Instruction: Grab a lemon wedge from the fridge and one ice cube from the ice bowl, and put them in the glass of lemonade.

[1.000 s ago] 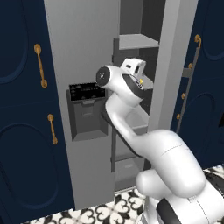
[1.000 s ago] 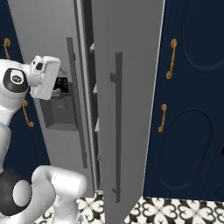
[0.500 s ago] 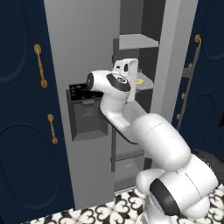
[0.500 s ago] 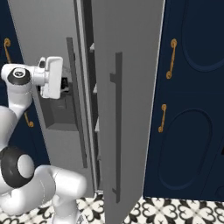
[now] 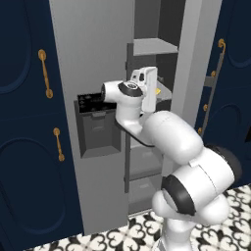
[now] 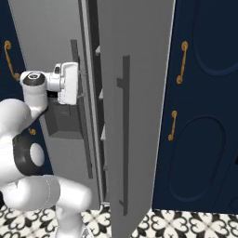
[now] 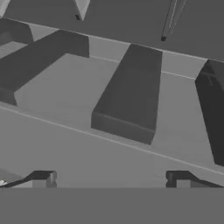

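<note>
The grey fridge (image 5: 93,59) stands with its right door (image 6: 135,93) swung open and its left door, with the black dispenser panel (image 5: 90,100), closed. My white hand (image 5: 148,88) reaches into the opening at the height of a middle shelf. A tiny yellow lemon wedge (image 5: 158,91) peeks out on that shelf right beside the hand. In the hand view my gripper (image 7: 111,179) is open, its fingertips (image 7: 43,178) wide apart with nothing between them, facing grey interior ribs. The ice bowl and the glass of lemonade are out of view.
Navy cabinets with brass handles (image 5: 46,73) flank the fridge on both sides (image 6: 181,62). The open door's long vertical handle (image 6: 124,135) stands close to the right of my arm. A grey shelf (image 5: 152,46) sits above the hand. Patterned tile floor (image 6: 176,223) lies below.
The hand has turned and pushed further into the fridge opening, toward the shelf with the yellow wedge. The jaws have stayed open.
</note>
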Robot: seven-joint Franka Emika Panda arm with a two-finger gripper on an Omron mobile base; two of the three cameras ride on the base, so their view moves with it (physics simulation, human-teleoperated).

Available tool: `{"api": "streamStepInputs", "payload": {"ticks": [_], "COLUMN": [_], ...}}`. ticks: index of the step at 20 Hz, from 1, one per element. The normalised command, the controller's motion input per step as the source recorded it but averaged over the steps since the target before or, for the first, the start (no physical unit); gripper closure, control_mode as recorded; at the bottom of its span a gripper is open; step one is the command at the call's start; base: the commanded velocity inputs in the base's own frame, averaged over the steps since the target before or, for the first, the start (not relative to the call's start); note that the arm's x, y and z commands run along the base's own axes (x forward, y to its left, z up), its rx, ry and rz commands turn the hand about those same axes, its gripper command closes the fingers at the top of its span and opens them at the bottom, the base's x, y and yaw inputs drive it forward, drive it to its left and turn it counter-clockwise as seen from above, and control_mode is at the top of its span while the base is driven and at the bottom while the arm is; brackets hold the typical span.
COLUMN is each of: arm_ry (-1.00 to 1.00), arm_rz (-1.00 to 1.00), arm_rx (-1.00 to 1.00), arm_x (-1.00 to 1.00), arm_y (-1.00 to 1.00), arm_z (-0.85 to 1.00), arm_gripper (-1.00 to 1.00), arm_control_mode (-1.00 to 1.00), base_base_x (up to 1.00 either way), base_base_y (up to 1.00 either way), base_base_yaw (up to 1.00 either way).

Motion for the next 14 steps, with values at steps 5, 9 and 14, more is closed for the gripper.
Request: {"api": "streamStepInputs", "payload": {"ticks": [5,9,14], "arm_ry": [0.0,0.01,0.0], "arm_rz": [-0.11,-0.01,0.0], "arm_rx": [0.0,0.0,0.0], "arm_x": [0.34,0.53,0.69], "arm_y": [-0.62,-0.06,-0.04], "arm_z": [-0.16,-0.05,-0.18], "arm_gripper": [-1.0,-1.0,-1.0], "arm_control_mode": [-1.0,-1.0,-1.0], "base_base_x": [0.0,0.0,0.0], "base_base_y": [0.0,0.0,0.0], "base_base_yaw": [0.0,0.0,0.0]}}
